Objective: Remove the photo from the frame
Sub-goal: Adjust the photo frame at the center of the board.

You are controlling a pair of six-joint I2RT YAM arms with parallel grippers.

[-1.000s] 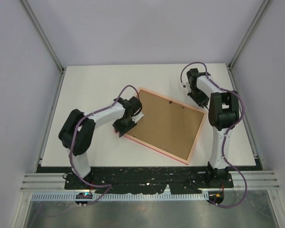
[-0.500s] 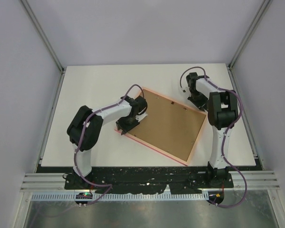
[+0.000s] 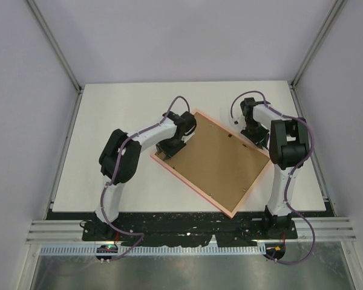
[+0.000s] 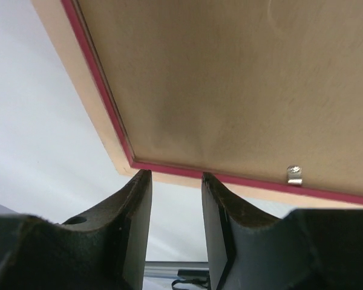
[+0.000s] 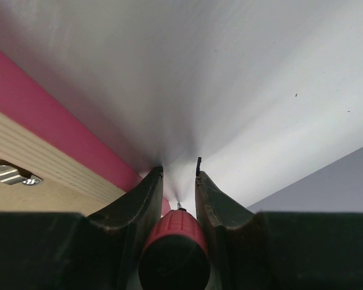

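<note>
While my left end effector stands apart and empty at the frame's left corner, my right end effector clamps a red-handled tool beside its far-right edge; the frame lies brown back up on the counter, photo hidden

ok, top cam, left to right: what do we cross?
left arm's elbow → left pincer, open → the frame, brown back up → right pincer, gripping a red-handled tool → right arm's elbow
</note>
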